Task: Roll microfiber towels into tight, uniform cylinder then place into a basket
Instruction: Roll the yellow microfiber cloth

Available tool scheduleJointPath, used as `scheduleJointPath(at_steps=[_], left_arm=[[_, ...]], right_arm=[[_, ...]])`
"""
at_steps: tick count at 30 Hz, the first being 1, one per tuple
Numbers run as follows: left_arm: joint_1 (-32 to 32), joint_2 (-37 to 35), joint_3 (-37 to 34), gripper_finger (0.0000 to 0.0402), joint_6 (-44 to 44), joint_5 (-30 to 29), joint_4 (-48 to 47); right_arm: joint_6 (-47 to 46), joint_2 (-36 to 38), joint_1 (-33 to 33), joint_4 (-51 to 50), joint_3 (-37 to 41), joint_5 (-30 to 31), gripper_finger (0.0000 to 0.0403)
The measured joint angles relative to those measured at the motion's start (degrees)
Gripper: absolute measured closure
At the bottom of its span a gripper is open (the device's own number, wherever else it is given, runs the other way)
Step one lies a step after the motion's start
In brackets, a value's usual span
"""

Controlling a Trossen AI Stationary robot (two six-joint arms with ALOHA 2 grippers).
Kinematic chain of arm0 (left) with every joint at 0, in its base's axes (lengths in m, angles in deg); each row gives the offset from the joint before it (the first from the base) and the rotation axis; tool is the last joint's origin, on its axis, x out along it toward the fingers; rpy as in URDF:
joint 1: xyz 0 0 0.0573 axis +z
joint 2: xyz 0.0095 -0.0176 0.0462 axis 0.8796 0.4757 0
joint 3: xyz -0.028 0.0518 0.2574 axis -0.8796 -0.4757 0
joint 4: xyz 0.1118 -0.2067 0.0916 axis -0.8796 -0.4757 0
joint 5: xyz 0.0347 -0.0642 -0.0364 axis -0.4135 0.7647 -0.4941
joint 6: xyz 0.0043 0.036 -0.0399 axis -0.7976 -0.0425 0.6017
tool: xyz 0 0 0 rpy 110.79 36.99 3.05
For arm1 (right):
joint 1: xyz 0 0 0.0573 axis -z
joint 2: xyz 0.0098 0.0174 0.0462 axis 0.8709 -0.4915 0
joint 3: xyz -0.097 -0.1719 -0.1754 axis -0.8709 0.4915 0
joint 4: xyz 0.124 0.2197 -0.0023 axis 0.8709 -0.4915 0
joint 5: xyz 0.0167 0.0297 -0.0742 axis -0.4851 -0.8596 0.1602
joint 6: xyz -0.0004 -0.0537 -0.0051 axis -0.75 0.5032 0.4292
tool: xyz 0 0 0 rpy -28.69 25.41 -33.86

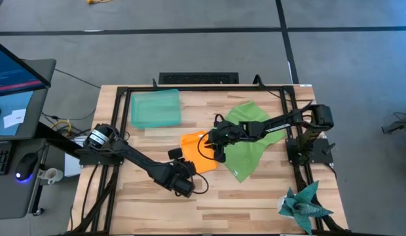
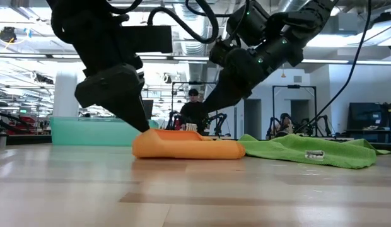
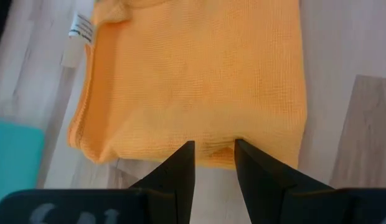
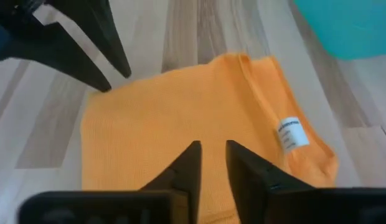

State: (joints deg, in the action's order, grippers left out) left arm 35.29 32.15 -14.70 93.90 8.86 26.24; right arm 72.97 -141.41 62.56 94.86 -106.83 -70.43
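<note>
The orange towel (image 1: 196, 157) lies folded and flat on the wooden table (image 1: 255, 203), a thick pad in the low view (image 2: 189, 146). My left gripper (image 3: 215, 146) stands at its near-left edge, fingers parted. My right gripper (image 4: 213, 146) reaches in from the right over the towel's top, fingers close together above the cloth. The green towel (image 1: 250, 149) lies crumpled just right of the orange one, under my right arm. The teal basket (image 1: 155, 108) stands at the far left. My left gripper holds its two parted fingertips at the orange towel's near-left edge (image 3: 213, 154), slanting down from the table's near left. The towel stays flat on the table. No layers sit between the fingers. My right gripper has its fingertips (image 4: 194, 152) above the orange towel's top face (image 4: 211, 134), toward its right side, with no cloth between them. It slants down from the table's right. The towel lies on the table; no layers are caught.
A spiky teal star-shaped object (image 1: 304, 204) sits at the near right corner. A black frame (image 1: 203, 90) rims the table. A white label (image 4: 291, 134) sticks out at one towel corner. People show in the room beyond (image 2: 192, 107).
</note>
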Motion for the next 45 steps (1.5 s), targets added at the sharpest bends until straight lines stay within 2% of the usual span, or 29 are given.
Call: scheduleJointPath(at_steps=[6,9,12,15,19,22,27,34,38,45], left_arm=[[-0.57,-5.21,0.0,0.0297,5.17,0.85,-8.87],[-1.37,-7.99,0.0,0.0297,6.1,-1.63,-8.21],[-1.54,-8.82,0.07,0.0297,3.68,-4.97,-2.6],[-0.95,-8.48,-0.98,0.0297,0.26,-4.99,4.2],[0.76,-7.86,-6.89,0.0297,-2.82,-0.93,15.49],[2.07,-7.94,-11.49,0.0297,-1.47,1.61,22.67],[3.36,-8.05,-14.78,0.0297,1.78,3.57,25.09],[3.32,-8.03,-14.91,0.0297,1.77,6.43,24.65],[3.36,-8.03,-14.91,0.0297,1.87,7.93,23.96],[3.61,-8.03,-14.91,0.0297,3.72,8.6,20.62]], right_arm=[[0.01,0.0,0.0,-0.13,0.0,0.0,0.0379],[0.01,0.0,0.0,1.23,0.0,0.0,0.0396],[-0.03,0.0,0.0,2.43,-0.02,0.0,0.039],[-0.06,0.0,0.0,2.58,-0.02,0.0,0.0385],[-0.06,0.0,0.0,2.58,-0.02,0.0,0.0394],[-1.09,-0.16,0.0,2.84,-0.02,0.0,0.0399],[-1.48,-3.52,0.49,4.47,-0.42,-0.01,0.0393],[-2.97,-9.2,1.48,3.21,-4.59,0.04,0.0397],[-3.01,-9.38,1.92,-1.3,-5.55,0.47,0.0395],[-4.5,-9.33,3.77,-3.35,-5.62,3.54,0.0395]])
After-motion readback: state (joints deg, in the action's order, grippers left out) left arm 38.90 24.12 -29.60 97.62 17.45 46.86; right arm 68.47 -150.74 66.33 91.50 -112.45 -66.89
